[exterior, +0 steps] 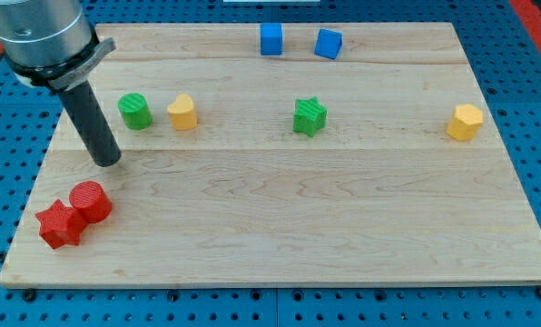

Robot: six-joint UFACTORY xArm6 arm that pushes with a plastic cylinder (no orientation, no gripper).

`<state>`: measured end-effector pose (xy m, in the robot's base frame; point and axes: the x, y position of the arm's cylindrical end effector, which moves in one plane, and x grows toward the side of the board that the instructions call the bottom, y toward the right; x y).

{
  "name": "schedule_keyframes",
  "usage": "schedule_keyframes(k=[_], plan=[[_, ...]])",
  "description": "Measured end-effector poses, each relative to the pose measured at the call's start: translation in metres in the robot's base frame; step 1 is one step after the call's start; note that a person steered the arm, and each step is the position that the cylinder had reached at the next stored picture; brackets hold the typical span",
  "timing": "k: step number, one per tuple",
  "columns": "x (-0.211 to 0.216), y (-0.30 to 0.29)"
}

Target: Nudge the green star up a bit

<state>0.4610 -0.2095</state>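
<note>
The green star (309, 116) lies on the wooden board (280, 227), a little right of the middle and in the upper half. My tip (107, 161) rests on the board at the view's left, far to the left of the star. It stands just below and left of the green cylinder (135, 111) and above the red cylinder (91, 201). The tip touches no block.
A yellow block (182, 113) sits right of the green cylinder. A red star (59, 224) touches the red cylinder at lower left. Two blue cubes (270, 39) (328, 44) sit near the top edge. A yellow hexagonal block (465, 122) lies at the right.
</note>
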Motion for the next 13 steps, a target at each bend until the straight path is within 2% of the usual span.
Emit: schedule_keyframes(k=[3, 5, 11, 12, 13], plan=[[-0.001, -0.028], [-0.001, -0.026], [-0.001, 0.092], [-0.001, 0.165], [-0.013, 0.214]])
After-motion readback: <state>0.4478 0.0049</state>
